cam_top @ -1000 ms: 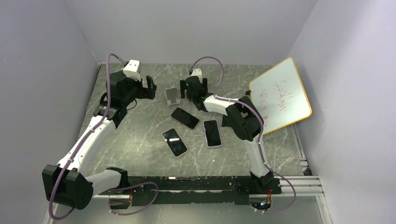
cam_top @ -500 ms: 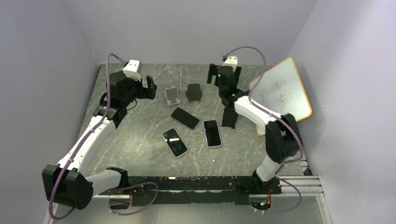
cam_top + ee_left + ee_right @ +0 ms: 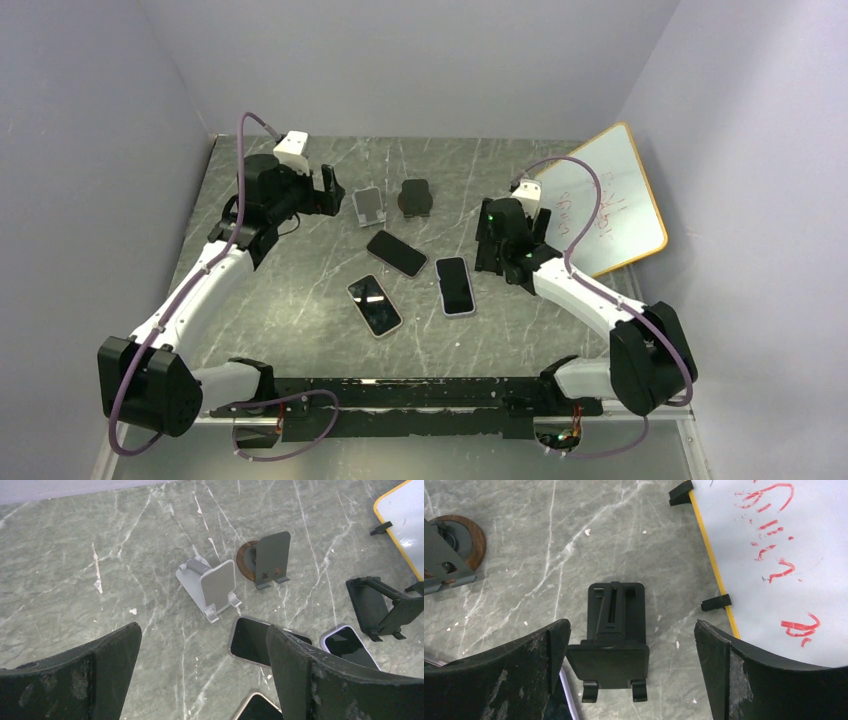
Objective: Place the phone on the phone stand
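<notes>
The black phone stand [image 3: 614, 610] stood below the right gripper [image 3: 631, 630], between its wide-spread jaws, touching neither. The left gripper [image 3: 202, 635] gaped wide, empty.

The left gripper [image 3: 203, 632] holds its jaws wide apart over the table [image 3: 75, 555]. A gray stand [image 3: 212, 587] and a dark stand [image 3: 270, 555] sit side by side. A phone [image 3: 260, 642] lies by the gray stand.

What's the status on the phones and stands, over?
Left hand open, empty. Right hand open above black stand. Three phones flat on table, no stand loaded. Nothing blocking.
</notes>
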